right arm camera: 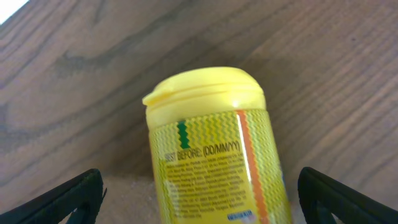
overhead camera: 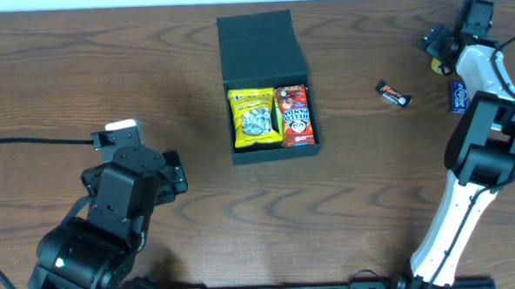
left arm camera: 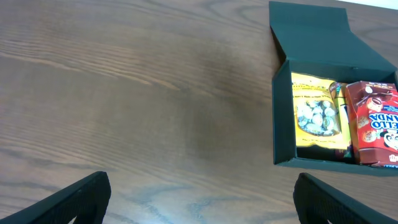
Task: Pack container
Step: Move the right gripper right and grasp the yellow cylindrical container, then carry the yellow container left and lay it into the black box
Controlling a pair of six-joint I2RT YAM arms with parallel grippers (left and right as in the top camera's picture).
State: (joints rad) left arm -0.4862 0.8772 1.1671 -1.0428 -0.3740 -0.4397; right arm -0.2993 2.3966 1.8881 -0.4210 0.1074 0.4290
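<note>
Here the open container (overhead camera: 257,44) sits by the far edge of the table (overhead camera: 106,73).

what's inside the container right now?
In the container: a yellow snack bag and a red Hello Panda box, side by side, filling the opening. Anything beneath them is covered.

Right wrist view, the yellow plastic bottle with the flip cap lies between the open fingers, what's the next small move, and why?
Probably lower the right gripper a little and close on the yellow plastic bottle. Its jaws stand wide open with the bottle centred between them, nothing is held yet, and the dark square cardboard box lies open with its lid folded back.
</note>
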